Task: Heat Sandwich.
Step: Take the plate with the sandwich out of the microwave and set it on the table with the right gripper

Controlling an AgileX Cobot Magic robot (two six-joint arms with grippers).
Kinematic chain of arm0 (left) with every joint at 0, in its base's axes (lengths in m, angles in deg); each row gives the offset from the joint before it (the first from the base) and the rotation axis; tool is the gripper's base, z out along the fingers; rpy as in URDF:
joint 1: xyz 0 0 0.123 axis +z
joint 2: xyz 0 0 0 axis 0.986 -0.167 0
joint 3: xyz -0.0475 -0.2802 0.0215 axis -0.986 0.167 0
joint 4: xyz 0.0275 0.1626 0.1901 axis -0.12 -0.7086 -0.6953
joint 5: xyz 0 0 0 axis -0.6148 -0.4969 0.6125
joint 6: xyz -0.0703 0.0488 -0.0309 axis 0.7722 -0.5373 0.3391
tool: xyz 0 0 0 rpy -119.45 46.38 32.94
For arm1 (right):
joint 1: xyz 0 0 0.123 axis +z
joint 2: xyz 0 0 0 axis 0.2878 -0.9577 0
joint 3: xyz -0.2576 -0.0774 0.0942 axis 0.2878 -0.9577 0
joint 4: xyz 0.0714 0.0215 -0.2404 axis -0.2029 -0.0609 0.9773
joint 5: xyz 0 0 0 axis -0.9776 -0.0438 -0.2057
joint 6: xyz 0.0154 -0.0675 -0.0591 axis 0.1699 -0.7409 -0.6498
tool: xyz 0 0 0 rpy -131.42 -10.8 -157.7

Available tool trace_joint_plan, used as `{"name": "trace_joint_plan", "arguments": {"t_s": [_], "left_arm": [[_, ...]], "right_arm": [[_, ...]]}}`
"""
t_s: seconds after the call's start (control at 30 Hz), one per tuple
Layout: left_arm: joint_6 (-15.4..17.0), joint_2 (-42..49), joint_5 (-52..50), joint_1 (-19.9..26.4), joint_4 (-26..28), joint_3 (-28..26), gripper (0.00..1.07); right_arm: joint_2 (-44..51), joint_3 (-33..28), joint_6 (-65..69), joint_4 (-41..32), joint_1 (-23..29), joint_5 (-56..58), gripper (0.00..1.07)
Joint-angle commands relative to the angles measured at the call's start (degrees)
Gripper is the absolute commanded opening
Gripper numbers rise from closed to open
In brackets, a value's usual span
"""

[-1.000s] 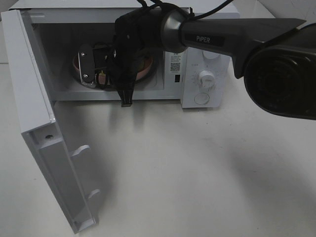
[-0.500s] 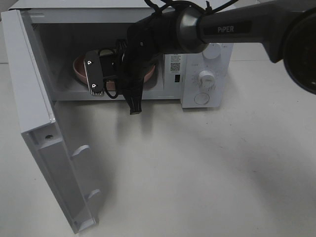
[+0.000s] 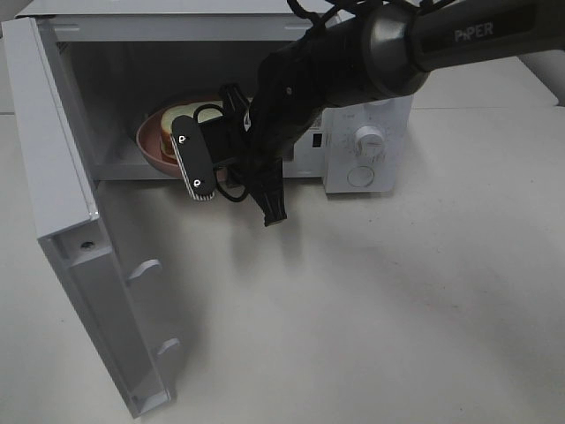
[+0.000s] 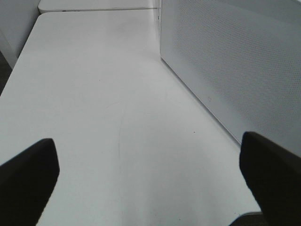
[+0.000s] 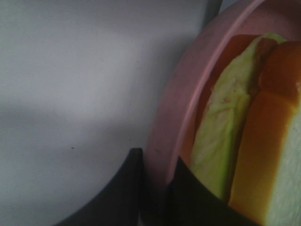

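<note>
Microwave (image 3: pixel 212 35) sits at the back of the worktop (image 3: pixel 371 300), its door (image 3: pixel 79 238) swung fully open toward the left side of the high view; control panel with dial (image 3: pixel 369 141) on its right. Right arm (image 3: pixel 388 49) reaches in diagonally from the upper right, across the middle, to the mouth of the cavity. Pink plate (image 3: pixel 152 146) is being drawn out over the cavity's front edge, left of centre. Right end effector (image 5: pixel 155 188) is clenched on the plate's near rim: the wrist view shows one finger outside the rim and one inside, with the rim pinched between them. The sandwich (image 5: pixel 254 141) lies on the plate, directly beyond the gripped rim, deeper into the cavity from the end effector; white bread, tan crust and pale green filling face the wrist camera. Its long axis cannot be told from these views, as the wrist body hides most of it from above. Left end effector (image 4: pixel 150 183) hangs released, jaws wide, over bare worktop beside the perforated door panel (image 4: pixel 235 61), well apart from the plate. Judgement: right arm is the nearer and the only one engaged; plate is still held and on its way out, so drawing it clear of the cavity looks due next.
</note>
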Motion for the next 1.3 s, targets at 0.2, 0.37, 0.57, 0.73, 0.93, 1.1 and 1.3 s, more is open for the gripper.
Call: {"name": "trace_joint_plan", "arguments": {"t_s": [0.2,0.37,0.57,0.73,0.93,1.1,1.3], "left_arm": [[0.2,0.5,-0.6,0.0,0.2,0.1,1.00],[0.2,0.5,-0.6,0.0,0.2,0.1,1.00],[0.2,0.5,-0.6,0.0,0.2,0.1,1.00],[0.2,0.5,-0.6,0.0,0.2,0.1,1.00],[0.2,0.5,-0.6,0.0,0.2,0.1,1.00],[0.2,0.5,-0.6,0.0,0.2,0.1,1.00],[0.2,0.5,-0.6,0.0,0.2,0.1,1.00]], "right_arm": [[5.8,-6.4,-1.9,0.2,0.5,-4.7,0.00],[9.9,-11.7,-2.5,0.2,0.5,-5.8,0.00],[14.0,-17.3,-2.5,0.2,0.5,-7.6,0.00],[17.8,-21.7,-3.6,0.2,0.5,-8.7,0.00],[22.5,-27.1,-5.1,0.2,1.8,-9.6,0.00],[25.0,-30.0,-5.1,0.2,2.5,-9.6,0.00],[29.1,-34.0,-5.1,0.2,3.1,-9.5,0.00]]}}
